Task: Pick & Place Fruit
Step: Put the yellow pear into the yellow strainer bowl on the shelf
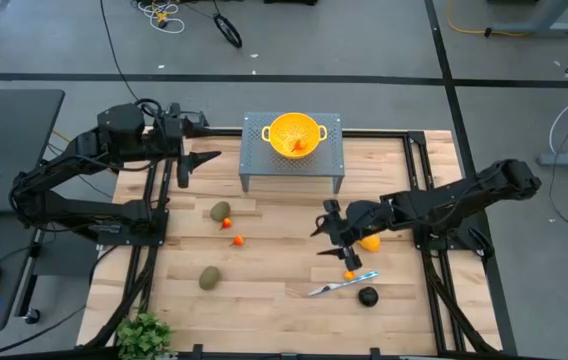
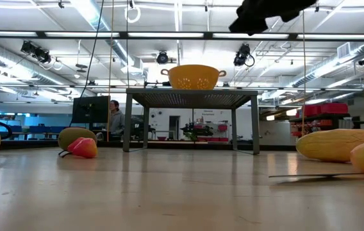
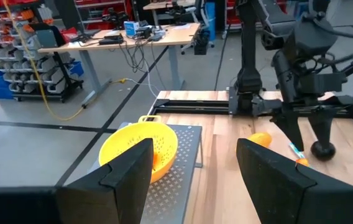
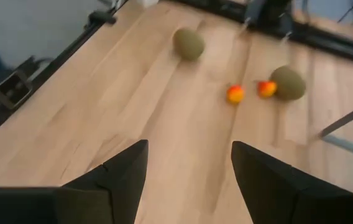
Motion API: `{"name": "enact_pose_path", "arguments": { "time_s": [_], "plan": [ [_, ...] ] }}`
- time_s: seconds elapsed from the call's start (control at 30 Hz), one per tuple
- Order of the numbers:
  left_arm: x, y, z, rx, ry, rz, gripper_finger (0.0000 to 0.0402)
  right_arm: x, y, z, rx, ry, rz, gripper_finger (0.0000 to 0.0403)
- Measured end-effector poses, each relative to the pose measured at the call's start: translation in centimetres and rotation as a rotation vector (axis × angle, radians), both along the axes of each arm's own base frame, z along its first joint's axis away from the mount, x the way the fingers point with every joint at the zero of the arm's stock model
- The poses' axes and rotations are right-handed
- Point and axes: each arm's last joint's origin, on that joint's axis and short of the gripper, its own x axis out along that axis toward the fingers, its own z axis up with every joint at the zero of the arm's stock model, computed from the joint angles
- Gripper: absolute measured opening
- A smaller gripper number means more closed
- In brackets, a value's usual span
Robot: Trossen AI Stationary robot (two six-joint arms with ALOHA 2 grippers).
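1. Step in hand: selection and approach, by my judgement. Neither tool holds fruit; most pieces lie loose on the bench point(image 1: 264, 300).

2. Right tool point(image 1: 332, 236): hovers over the bench centre, fingers spread and empty. Its wrist view faces the open wood toward the 9 o'clock side.

3. Left tool point(image 1: 186, 166): waits at about 10 o'clock, just off the raised stand point(image 1: 254, 160), fingers spread, nothing between them.

4. Fruit positions, high view from bench centre:
   - one olive-brown oval point(image 1: 221, 211) at 9 o'clock, with a small red piece point(image 1: 227, 223) touching or just beside it and a small orange one point(image 1: 239, 240) near;
   - second olive-brown oval point(image 1: 209, 278) at 8 o'clock;
   - yellow-orange fruit point(image 1: 369, 242) at 3 o'clock, partly under the right arm;
   - small orange piece point(image 1: 349, 275) and dark round fruit point(image 1: 367, 296) at 4 to 5 o'clock, beside the knife point(image 1: 336, 287).

5. Yellow colander point(image 1: 296, 134) sits on the stand at 12 o'clock; something orange already lies inside.

6. Next move calls for: lowering the spread right tool squarely over one nearby piece, closing, then carrying it to the colander. Small round pieces may roll.
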Motion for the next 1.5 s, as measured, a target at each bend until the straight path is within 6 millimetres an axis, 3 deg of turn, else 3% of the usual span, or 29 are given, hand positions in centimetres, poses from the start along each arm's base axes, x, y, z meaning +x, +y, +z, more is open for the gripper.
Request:
{"name": "enact_pose_path", "arguments": {
  "time_s": [0.6, 1.2, 1.5],
  "plan": [
    [0.0, 0.0, 0.0, -0.022, -0.006, -0.001, 0.0240, -3.2, 2.8, -2.3, -0.097, 0.317, 0.140, 0.0242],
    [0.0, -0.1, 0.0, -0.016, -0.004, -0.019, 0.0240, -2.0, 4.2, -5.9, -0.152, 0.463, 0.197, 0.0242],
    [0.0, -0.1, 0.0, 0.006, 0.002, -0.029, 0.0240, -2.0, 4.5, -7.6, -0.242, 0.533, 0.348, 0.0242]
  ]
}}
